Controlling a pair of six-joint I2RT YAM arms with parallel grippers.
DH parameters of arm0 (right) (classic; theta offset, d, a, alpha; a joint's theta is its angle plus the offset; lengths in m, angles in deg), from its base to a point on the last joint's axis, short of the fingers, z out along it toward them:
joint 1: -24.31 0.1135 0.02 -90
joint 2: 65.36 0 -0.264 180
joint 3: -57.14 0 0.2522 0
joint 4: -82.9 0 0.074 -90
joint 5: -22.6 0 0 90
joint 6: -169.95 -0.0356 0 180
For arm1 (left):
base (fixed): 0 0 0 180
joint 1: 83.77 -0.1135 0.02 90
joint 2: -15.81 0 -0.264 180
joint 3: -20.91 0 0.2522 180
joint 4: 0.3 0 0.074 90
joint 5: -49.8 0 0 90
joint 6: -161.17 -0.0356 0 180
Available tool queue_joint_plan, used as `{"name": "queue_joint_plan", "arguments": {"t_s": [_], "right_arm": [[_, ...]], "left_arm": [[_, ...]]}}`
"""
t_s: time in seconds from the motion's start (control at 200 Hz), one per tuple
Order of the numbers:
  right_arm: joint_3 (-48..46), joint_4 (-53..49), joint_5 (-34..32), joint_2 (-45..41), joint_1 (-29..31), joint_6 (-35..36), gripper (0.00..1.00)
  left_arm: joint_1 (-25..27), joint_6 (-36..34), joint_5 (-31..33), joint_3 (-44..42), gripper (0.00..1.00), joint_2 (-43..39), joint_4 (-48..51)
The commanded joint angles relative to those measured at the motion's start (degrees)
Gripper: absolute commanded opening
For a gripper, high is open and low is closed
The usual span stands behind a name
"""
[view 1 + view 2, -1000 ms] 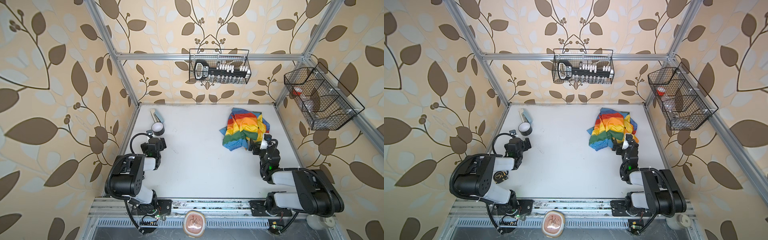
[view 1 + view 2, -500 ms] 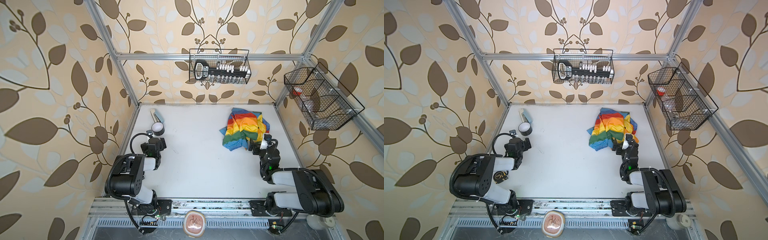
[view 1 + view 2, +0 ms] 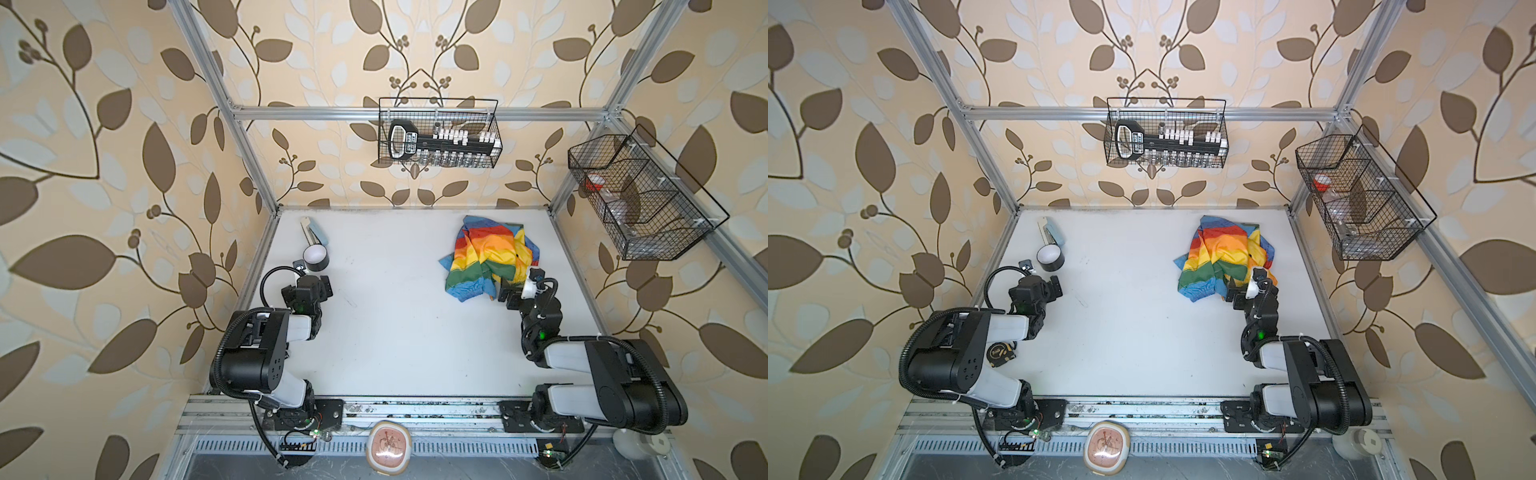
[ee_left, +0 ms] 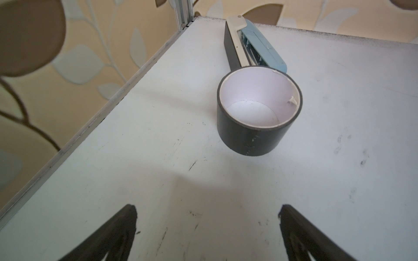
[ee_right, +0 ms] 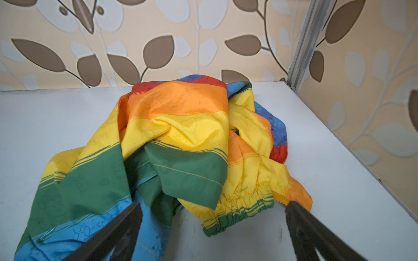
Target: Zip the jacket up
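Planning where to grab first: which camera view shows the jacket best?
The right wrist view: the jacket lies close and crumpled, its colour bands, folds and an elastic cuff clear. In both top views it is only a small bunched heap at the table's far right. The left wrist view misses it.

Robot lab cell: aluminium frame [image 3: 311, 113], leaf wallpaper panels [image 3: 104, 166], wire baskets [image 3: 438, 133], white tabletop [image 3: 395, 332].

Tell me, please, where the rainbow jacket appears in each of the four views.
In a top view: the jacket lies crumpled near the back right corner of the table.
In a top view: the jacket, same back right corner.
Left wrist view: not in it.
Right wrist view: the jacket fills the middle, before the open right pincer.
Shared landmark: the aluminium post at that corner, absent from the left wrist view.
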Motion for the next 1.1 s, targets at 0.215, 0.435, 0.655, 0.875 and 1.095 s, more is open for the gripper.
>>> {"name": "queue_joint_plan", "arguments": {"t_s": [0.215, 0.435, 0.655, 0.875, 1.095], "right_arm": [[0.72, 1.14, 0.74, -0.02, -0.07, 0.48, 1.00], [0.67, 1.23, 0.67, -0.02, -0.11, 0.42, 1.00], [0.67, 1.14, 0.56, -0.08, -0.08, 0.42, 1.00], [0.67, 1.22, 0.56, -0.07, 0.01, 0.49, 1.00], [0.67, 1.10, 0.56, 0.04, 0.01, 0.43, 1.00]], "left_arm": [[0.85, 0.33, 1.88, -0.05, 0.99, -1.28, -2.29], [1.27, 0.09, 2.56, -0.05, 0.99, -1.20, -2.47], [1.26, 0.08, 2.63, -0.04, 0.99, -1.29, -2.47], [1.26, 0.08, 2.63, -0.04, 0.99, -1.29, -2.47], [1.24, 0.06, 2.63, -0.04, 0.99, -1.18, -2.47]]}}
